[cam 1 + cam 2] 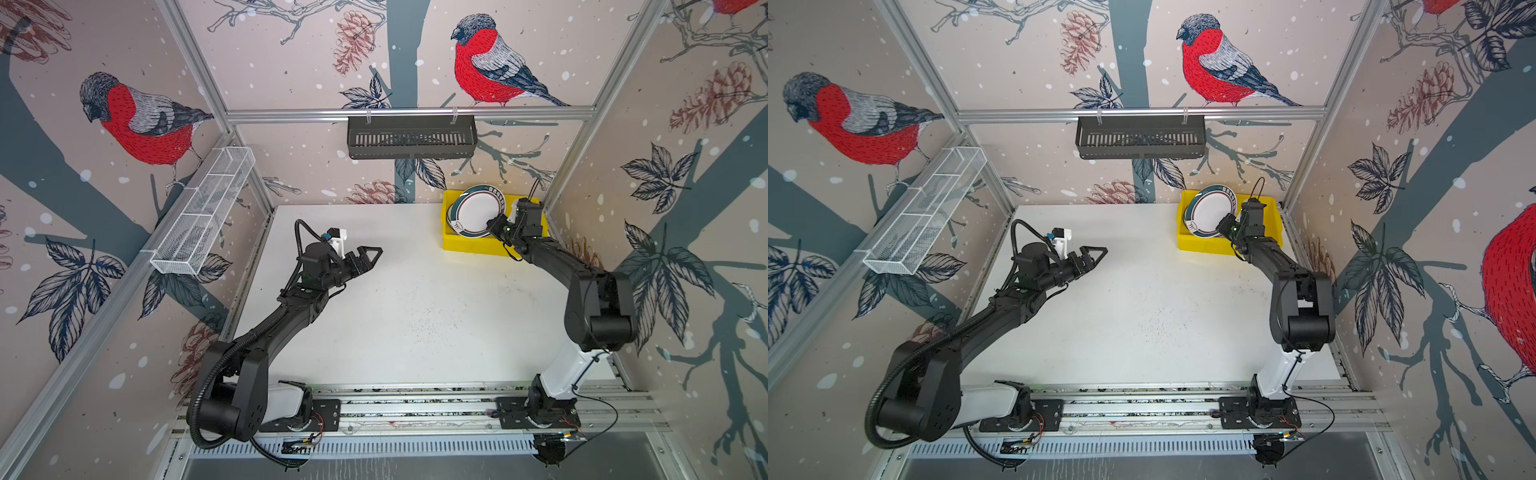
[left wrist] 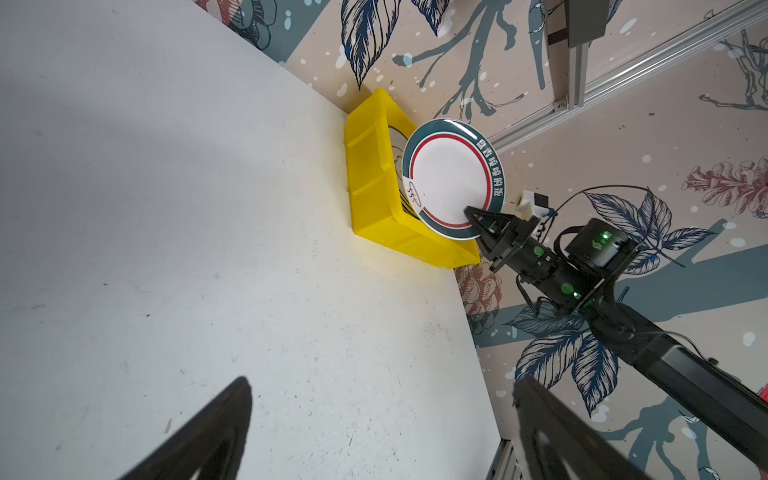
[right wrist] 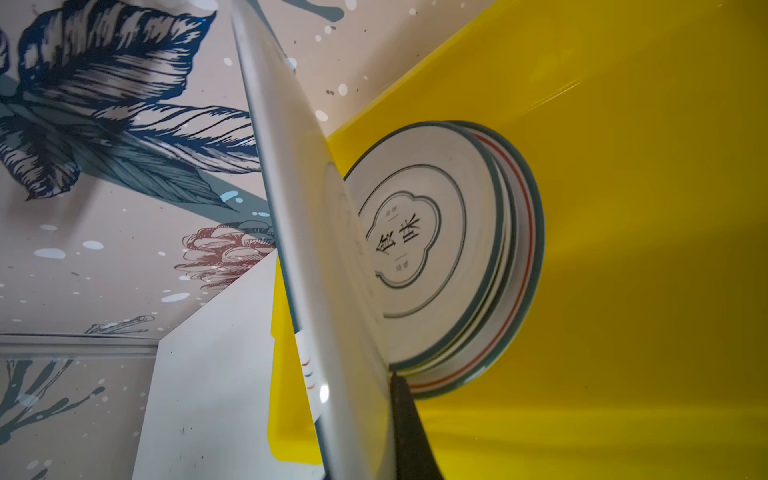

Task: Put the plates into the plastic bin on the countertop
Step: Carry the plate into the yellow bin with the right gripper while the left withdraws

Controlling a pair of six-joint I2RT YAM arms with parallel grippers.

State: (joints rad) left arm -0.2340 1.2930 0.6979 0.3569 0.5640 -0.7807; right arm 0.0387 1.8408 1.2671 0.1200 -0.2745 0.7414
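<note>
Plate over the bin: the right claw is clamped tight on the near rim of a white plate with a dark green lettered border and a thin red ring. The plate tilts steeply and spreads out ahead of the claw above the yellow plastic bin. The bin sits at the far corner of the white table, close to the papered walls.

In both top views the right claw reaches in across the near wall of the bin, and the plate covers the half of the bin beyond the claw's tips.

The left wrist camera shows the same grip side-on: right claw, plate and bin.

From the right wrist camera the plate runs edge-on straight out from the claw, with one black finger against its underside. Just past it a stack of plates lies on the floor of the bin. The top plate is white with green rings and dark characters. Whether the held plate touches the stack cannot be told.

The left claw hangs over bare table, well apart from the bin. Its fingers are spread wide and hold nothing.
</note>
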